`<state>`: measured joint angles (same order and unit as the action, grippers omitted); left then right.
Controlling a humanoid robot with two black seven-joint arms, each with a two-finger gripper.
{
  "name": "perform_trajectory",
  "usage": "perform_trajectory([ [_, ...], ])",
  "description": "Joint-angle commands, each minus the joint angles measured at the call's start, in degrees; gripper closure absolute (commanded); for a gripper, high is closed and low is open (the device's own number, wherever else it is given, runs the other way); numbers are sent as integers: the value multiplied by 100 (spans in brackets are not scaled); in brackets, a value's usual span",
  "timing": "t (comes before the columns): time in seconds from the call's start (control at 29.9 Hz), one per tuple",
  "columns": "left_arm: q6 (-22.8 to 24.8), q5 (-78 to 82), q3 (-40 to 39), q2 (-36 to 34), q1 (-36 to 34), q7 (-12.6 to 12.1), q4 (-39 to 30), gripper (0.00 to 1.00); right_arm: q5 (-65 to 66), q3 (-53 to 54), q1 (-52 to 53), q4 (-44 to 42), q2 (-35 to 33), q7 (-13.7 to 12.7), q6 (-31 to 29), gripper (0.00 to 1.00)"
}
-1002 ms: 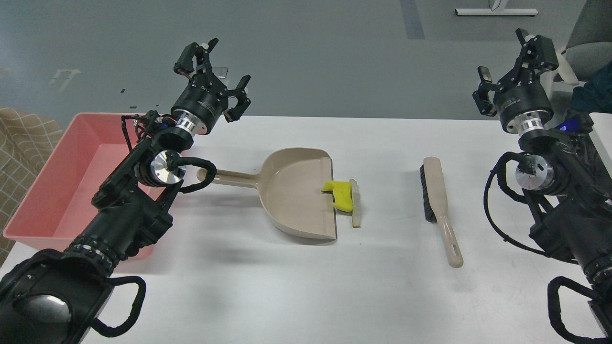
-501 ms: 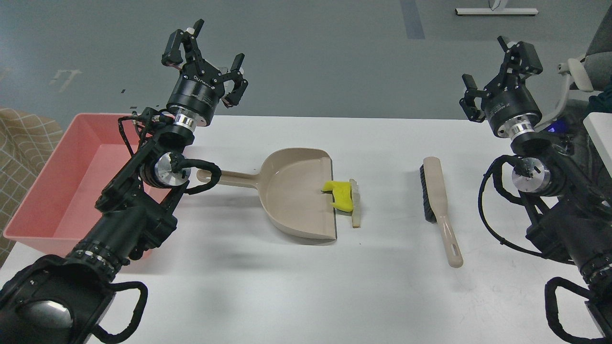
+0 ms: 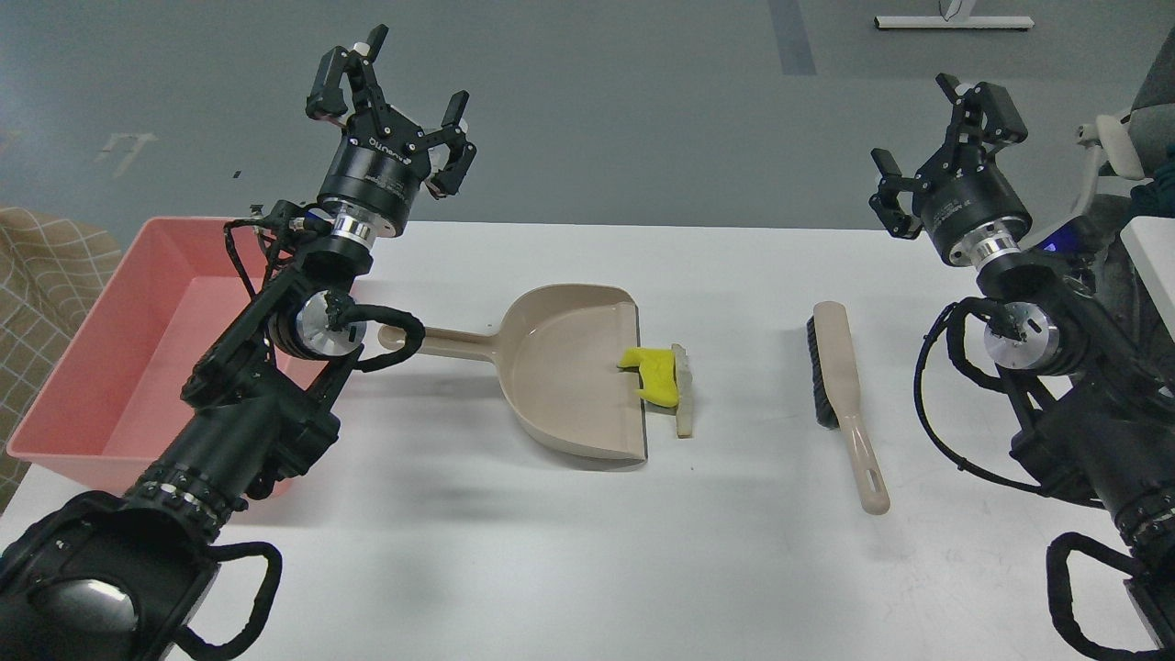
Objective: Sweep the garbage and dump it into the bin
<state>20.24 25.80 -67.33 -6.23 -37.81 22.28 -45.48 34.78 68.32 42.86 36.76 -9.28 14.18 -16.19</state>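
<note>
A bright yellow scrap (image 3: 654,372) lies at the open lip of a beige dustpan (image 3: 569,367) in the middle of the white table (image 3: 587,551). A white bread-like slice (image 3: 682,390) lies just right of it on the table. The salmon-pink bin (image 3: 119,349) stands at the table's left edge. A beige brush (image 3: 843,395) with black bristles lies to the right of the scraps. My left gripper (image 3: 393,92) is open and empty, held high above the table's far left. My right gripper (image 3: 938,138) is open and empty, held high at the far right.
The dustpan's handle (image 3: 441,344) points left, toward my left arm. A chair (image 3: 1138,128) and a white surface edge (image 3: 1152,257) stand at the far right. A checked cloth (image 3: 46,275) shows beyond the bin at the left.
The left gripper has risen, the right gripper has sunk a little. The left one moved up and a little left, the right one moved left and turned. The dustpan, scraps and brush have not moved.
</note>
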Motion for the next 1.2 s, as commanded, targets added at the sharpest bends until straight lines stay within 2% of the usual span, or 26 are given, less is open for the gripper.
perform_trajectory([
  [0.0, -29, 56, 0, -1, 37, 13, -14, 2, 3, 6, -5, 33, 22, 6, 2, 0],
  [0.2, -178, 319, 131, -80, 467, -5, -575, 2, 3, -12, -14, 42, 22, 6, 2, 0],
  [0.3, -467, 1012, 360, -342, 844, -13, -1259, 2, 3, -12, -58, 42, 22, 6, -7, 0],
  [0.4, -845, 1216, 413, -484, 1126, -259, -1832, 2, 3, -12, -76, 42, 22, 6, 2, 0],
  [0.43, -1047, 1243, 500, -554, 1222, -494, -2077, 2, 3, -12, -76, 42, 22, 6, 2, 0],
  [0.5, -1328, 1287, 606, -746, 1319, -811, -2376, 2, 3, -12, -102, 51, 22, 6, 2, 0],
  [0.53, -1408, 1348, 711, -957, 1398, -874, -2569, 2, 3, -12, -102, 51, 22, 6, 2, 0],
  [0.7, -1453, 1821, 1046, -1730, 1618, -875, -3413, 2, 3, -21, -102, 42, 22, 6, -7, 0],
  [0.8, -1663, 2418, 1090, -2092, 1960, -927, -3975, 2, 3, -29, -120, 42, 22, 6, 2, 0],
  [0.93, -1901, 2877, 1099, -2286, 2348, -1059, -4451, 2, 3, -21, -137, 42, 31, 6, 2, 0],
  [1.0, -1936, 2983, 1099, -2522, 2690, -1226, -4837, 2, 3, -21, -146, 42, 101, 6, 2, 0],
  [1.17, -1936, 3613, 1099, -2620, 3331, -1244, -5094, 2, 3, -21, -146, 51, 110, 6, 2, 0],
])
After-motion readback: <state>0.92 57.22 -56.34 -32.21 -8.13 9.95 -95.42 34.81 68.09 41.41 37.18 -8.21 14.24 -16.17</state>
